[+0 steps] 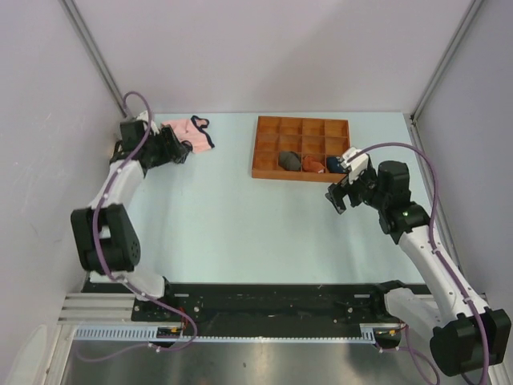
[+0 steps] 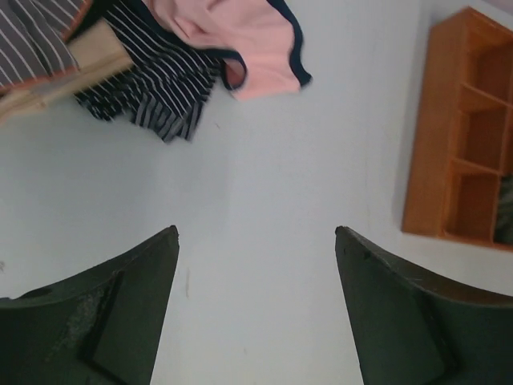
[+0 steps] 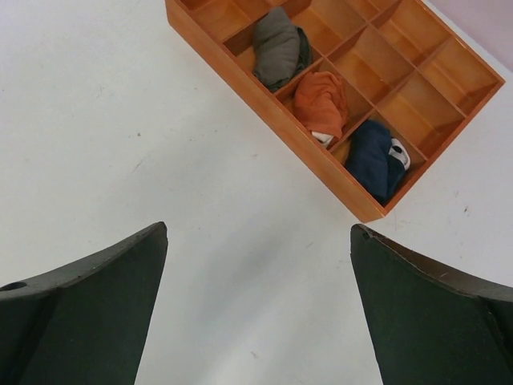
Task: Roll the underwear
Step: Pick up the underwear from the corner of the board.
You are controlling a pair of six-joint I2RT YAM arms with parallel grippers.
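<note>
FAR LEFT: my left gripper [image 2: 256, 231] hovers with its jaws spread wide and nothing between them, short of the underwear [image 2: 248, 40]. The pink garment lies crumpled at the back left corner of the table [image 1: 240, 216], its edge overlapping a dark striped garment [image 2: 160, 88] in a small heap. To the right, the orange tray [image 1: 258, 152] holds a grey bundle [image 3: 276, 48], an orange bundle [image 3: 321, 100] and a navy bundle [image 3: 373, 156] in its near row. My right gripper [image 3: 260, 228] hangs just in front of that tray, likewise open and empty. I judge the job to be at its first step, the reach. The next move calls for closing the left gripper on the pink fabric alone, lifting it off the striped piece, and spreading it flat for rolling.
</note>
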